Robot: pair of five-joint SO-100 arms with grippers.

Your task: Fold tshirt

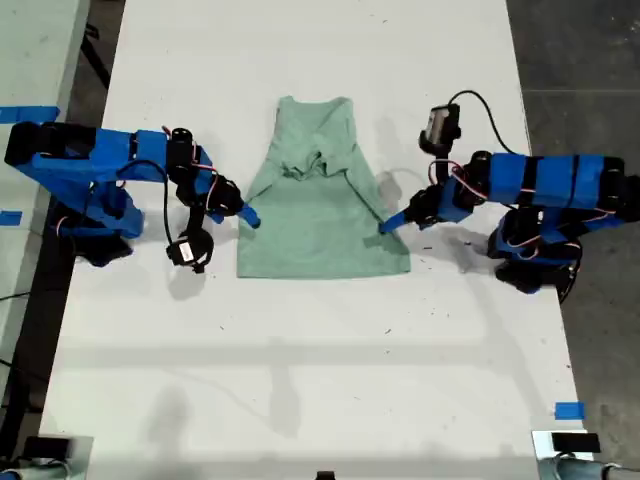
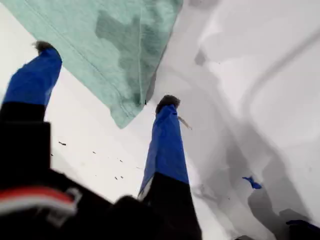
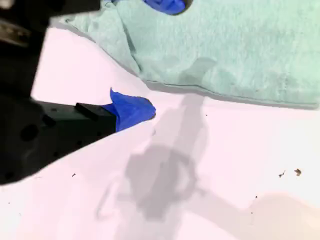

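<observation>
**Flanking the tshirt, both sets of fingers open**

Lying near the middle of the white tabletop (image 1: pixel 320 380), the tshirt (image 1: pixel 320 225) is spread mostly flat, with its neck end toward the exterior view's top. Cloth is bunched in folds across its upper half, and its hem runs straight along the lower edge.

My first gripper (image 1: pixel 390 226) sits at the shirt's side on the exterior view's right. Its fingers (image 2: pixel 167 130) are spread wide and hold nothing. A stitched corner of the cloth lies just beside one fingertip, and the other fingertip is at the hemmed edge.

My second gripper (image 1: pixel 248 214) is at the opposite side, on the exterior view's left. It is also parted and empty. One finger (image 3: pixel 132 111) is low over bare tabletop just off the cloth edge, and the other is over the shirt.

Both blue arms reach in from the tabletop's long sides, and a black cable (image 1: pixel 485 105) loops above the arm on the exterior view's right.

A scrap of blue tape (image 1: pixel 568 410) is stuck near the exterior view's lower right corner, well apart from the shirt. Dark specks dot the surface near the fingers.

Bare tabletop stretches wide above and below the shirt. Dark floor (image 1: pixel 580 60) lies past the table's edge on the exterior view's right.
</observation>
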